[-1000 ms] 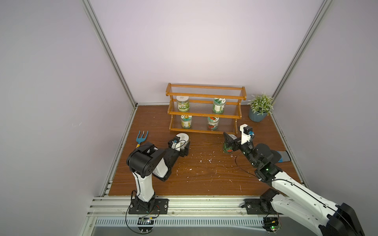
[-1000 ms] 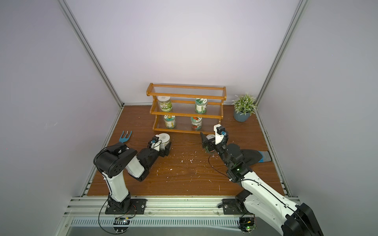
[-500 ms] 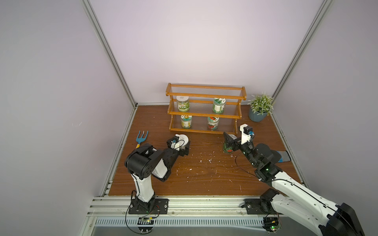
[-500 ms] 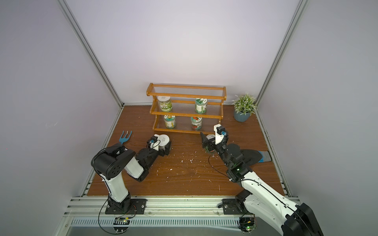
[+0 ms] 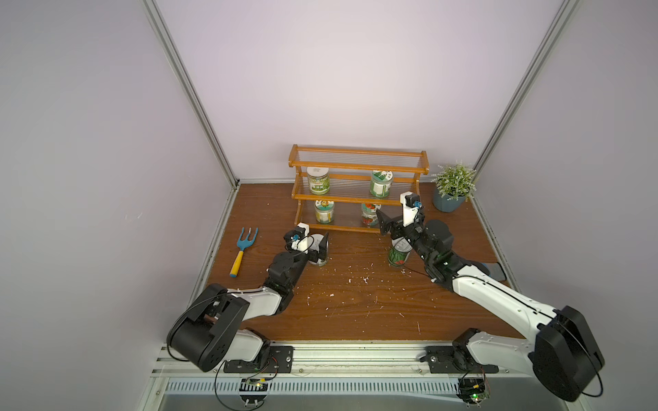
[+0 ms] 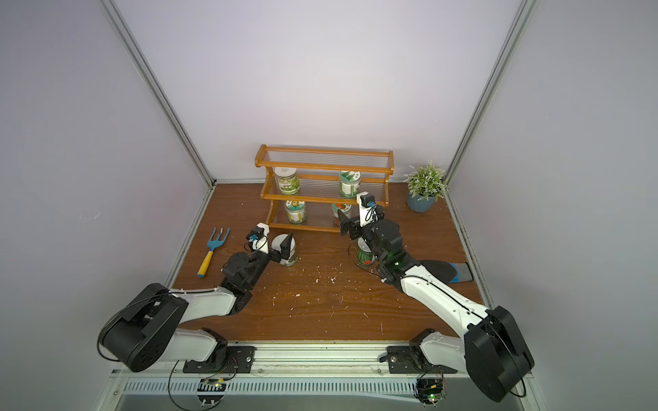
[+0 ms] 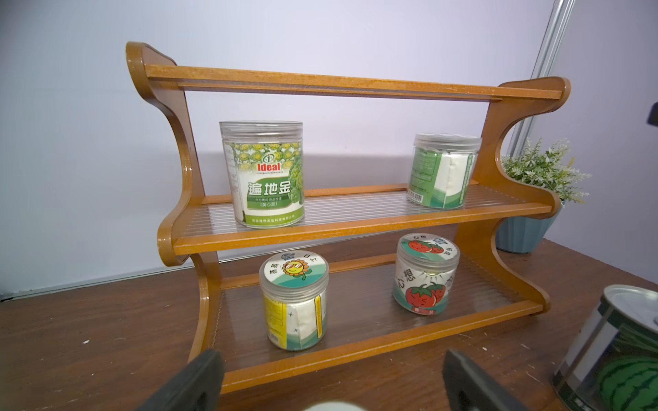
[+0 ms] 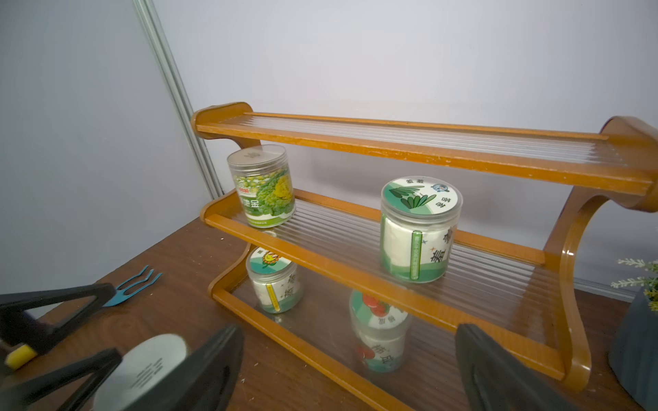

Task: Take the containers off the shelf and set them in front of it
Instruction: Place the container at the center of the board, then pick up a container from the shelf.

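While the left gripper (image 5: 318, 246) hangs spread above the white-lidded can (image 5: 319, 262) before the shelf (image 5: 358, 164), four jars (image 5: 318, 182) sit on its lower two tiers, and the right gripper (image 5: 394, 226) hangs spread above the watermelon tin (image 5: 398, 254).

The shelf (image 5: 356, 164) stands at the far middle of the tabletop (image 5: 356, 302), its back to the far wall. On its middle tier sit the middle-left jar (image 5: 318, 180) and the middle-right jar (image 5: 381, 183), well apart. On the bottom tier, beneath them, are the bottom-left jar (image 5: 324, 211) and the bottom-right jar (image 5: 369, 214). Just near of the shelf's left end the can (image 5: 318, 261) stands on the tabletop, below the spread fingers of the left tool (image 7: 331, 359). Near of the right end stands the tin (image 5: 398, 254), with the right tool (image 8: 349, 332) above it, pointing at the shelf. The plant pot (image 5: 449, 203) stands right of the shelf. The hand fork (image 5: 244, 249) lies left of the can. A glove (image 6: 457, 272) lies at the right edge.
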`<state>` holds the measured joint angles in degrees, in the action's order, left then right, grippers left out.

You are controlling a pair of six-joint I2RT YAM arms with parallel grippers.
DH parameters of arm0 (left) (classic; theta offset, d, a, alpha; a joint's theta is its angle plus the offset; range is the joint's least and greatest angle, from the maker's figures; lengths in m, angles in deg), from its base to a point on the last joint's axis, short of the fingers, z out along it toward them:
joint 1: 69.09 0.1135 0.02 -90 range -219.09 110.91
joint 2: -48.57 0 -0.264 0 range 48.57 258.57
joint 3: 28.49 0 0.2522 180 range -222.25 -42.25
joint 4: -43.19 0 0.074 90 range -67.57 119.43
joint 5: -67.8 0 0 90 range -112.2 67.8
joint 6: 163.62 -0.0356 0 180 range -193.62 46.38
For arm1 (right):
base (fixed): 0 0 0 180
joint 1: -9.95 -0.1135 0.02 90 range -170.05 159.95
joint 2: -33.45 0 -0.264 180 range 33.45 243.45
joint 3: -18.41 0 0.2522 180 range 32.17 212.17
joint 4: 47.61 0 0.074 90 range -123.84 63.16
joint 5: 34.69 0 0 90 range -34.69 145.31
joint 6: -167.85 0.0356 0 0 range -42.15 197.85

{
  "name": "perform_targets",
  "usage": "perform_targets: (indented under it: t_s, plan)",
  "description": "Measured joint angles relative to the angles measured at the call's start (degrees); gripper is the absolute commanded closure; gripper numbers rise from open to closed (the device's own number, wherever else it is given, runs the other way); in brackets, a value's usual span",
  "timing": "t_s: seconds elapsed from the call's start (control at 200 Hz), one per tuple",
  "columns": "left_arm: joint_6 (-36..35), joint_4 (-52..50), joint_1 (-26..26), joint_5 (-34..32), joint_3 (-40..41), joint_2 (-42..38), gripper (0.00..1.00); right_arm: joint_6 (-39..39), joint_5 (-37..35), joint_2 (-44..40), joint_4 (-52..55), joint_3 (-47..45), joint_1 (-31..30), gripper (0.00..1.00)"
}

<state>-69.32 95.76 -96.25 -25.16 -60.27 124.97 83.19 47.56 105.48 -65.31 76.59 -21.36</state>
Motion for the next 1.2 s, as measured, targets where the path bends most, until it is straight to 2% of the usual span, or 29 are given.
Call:
perform_targets:
  t_s: [0.27, 0.515, 0.711, 1.201]
  plan:
    - [0.3, -24.3, -0.1, 2.7, -10.7, -9.1, 0.01, -0.2, 0.6, 11.5, -0.2, 6.4, 5.3, 0.01]
    - [3.0, -36.3, 1.6, 5.5, -14.8, -13.7, 0.01, -1.6, 0.8, 17.8, -2.7, 8.6, 5.9, 0.01]
    - [5.0, -40.1, 5.4, 7.3, -15.0, -14.2, 0.01, -2.4, 0.7, 21.6, -4.2, 12.4, 6.0, 0.01]
    - [7.6, -40.8, 6.8, 9.4, -15.0, -14.1, 0.01, -2.9, 0.6, 30.9, -6.8, 20.8, 7.1, 0.01]
